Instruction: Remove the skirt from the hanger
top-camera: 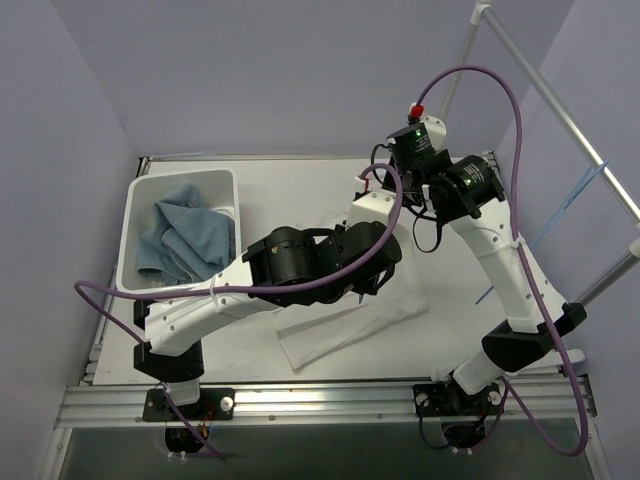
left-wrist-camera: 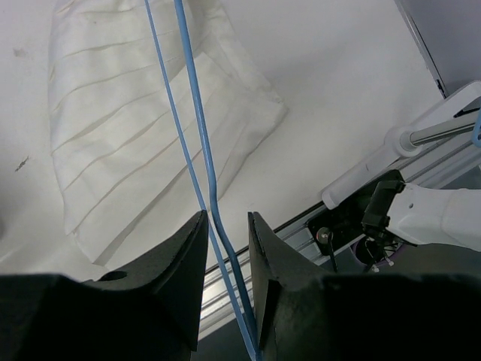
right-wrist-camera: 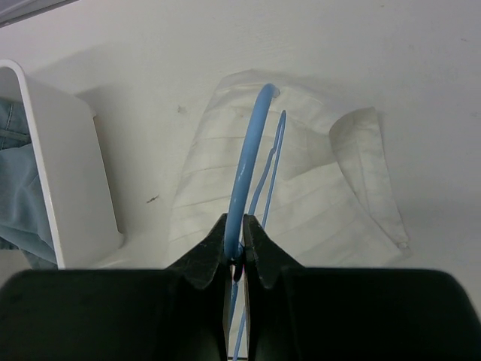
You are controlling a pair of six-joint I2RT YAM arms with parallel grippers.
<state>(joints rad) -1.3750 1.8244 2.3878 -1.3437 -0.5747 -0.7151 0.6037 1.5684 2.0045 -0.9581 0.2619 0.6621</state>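
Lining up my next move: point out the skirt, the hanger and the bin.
skirt (left-wrist-camera: 128,128), left wrist view, pleated middle.
hanger (right-wrist-camera: 250,143), right wrist view, thick curved part.
bin (top-camera: 180,176), top external view, far rim.

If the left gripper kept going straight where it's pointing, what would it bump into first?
Probably the blue hanger wire, which runs between the left gripper's open fingers. Behind it comes the table, just beside the white skirt, though depth is hard to judge.

The right gripper's (right-wrist-camera: 237,222) fingers are matt black plastic, the hanger (right-wrist-camera: 248,150) pinched between them is smooth, faintly glossy blue plastic, the skirt (right-wrist-camera: 301,203) below the claw is matt white pleated cloth, and the bin (right-wrist-camera: 71,180) to the claw's left is smooth white plastic.
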